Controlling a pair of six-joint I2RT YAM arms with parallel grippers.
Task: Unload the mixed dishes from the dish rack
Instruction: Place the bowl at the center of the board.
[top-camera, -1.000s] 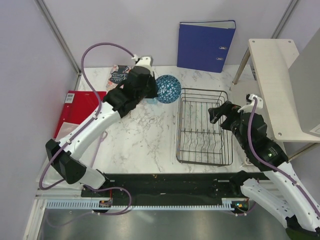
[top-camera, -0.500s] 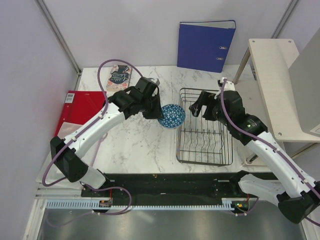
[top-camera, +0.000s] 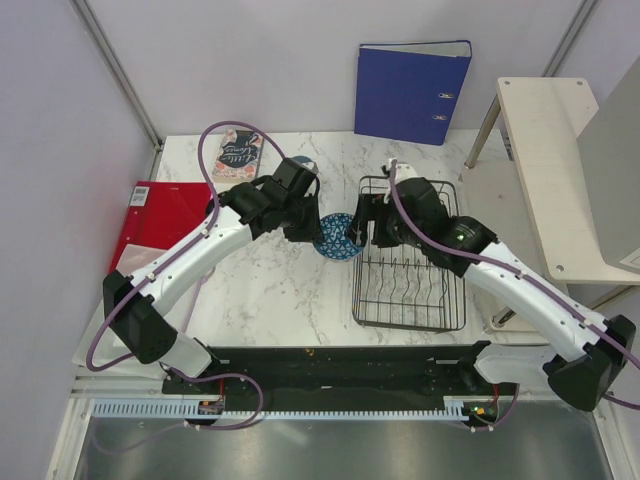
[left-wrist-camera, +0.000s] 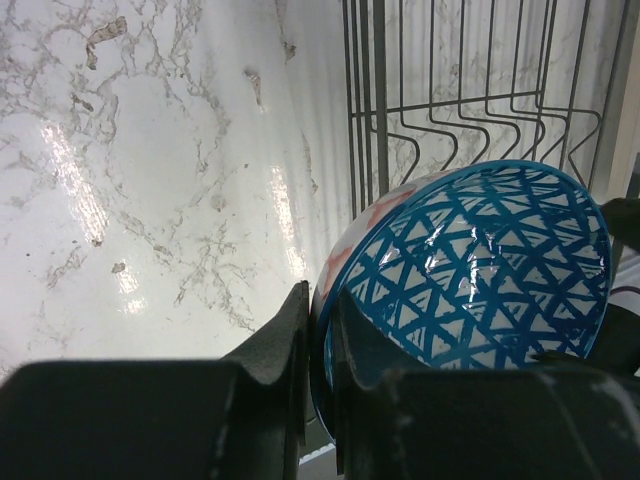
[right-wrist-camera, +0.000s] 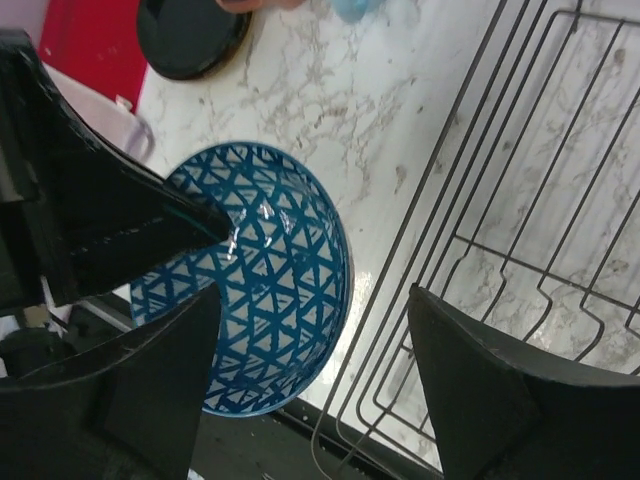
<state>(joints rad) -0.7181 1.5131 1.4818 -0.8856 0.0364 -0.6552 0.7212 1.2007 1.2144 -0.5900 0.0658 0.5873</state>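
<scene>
- Counted from the top view: two arms, one blue net-patterned bowl (top-camera: 340, 242), one dish rack (top-camera: 410, 275), one blue binder (top-camera: 412, 90) standing at the far wall, one red folder (top-camera: 150, 225) at the table's left edge, and one book (top-camera: 238, 155) at the far left.
- The bowl is off the table, tilted on edge just left of the rack's left side, between the two grippers.
- The left gripper (top-camera: 312, 228) is clenched on the bowl's rim. The left wrist view shows this best, with one finger (left-wrist-camera: 285, 350) on the outside of the bowl (left-wrist-camera: 470, 270) and the other inside.
- The right gripper (top-camera: 362, 225) hovers at the rack's far-left corner with its jaws spread wide. In the right wrist view the bowl (right-wrist-camera: 265, 270) sits between the two fingers (right-wrist-camera: 480, 390). Whether either finger touches it cannot be told.
- Only the right wrist view shows one black shallow dish (right-wrist-camera: 190, 35), lying flat on the marble beyond the bowl. In the top view the left arm covers that spot.
- Only the left wrist view shows a salmon-pink pattern on the bowl's outer wall.
- Both wrist views show bare marble through the rack's wires (left-wrist-camera: 470, 100).
</scene>
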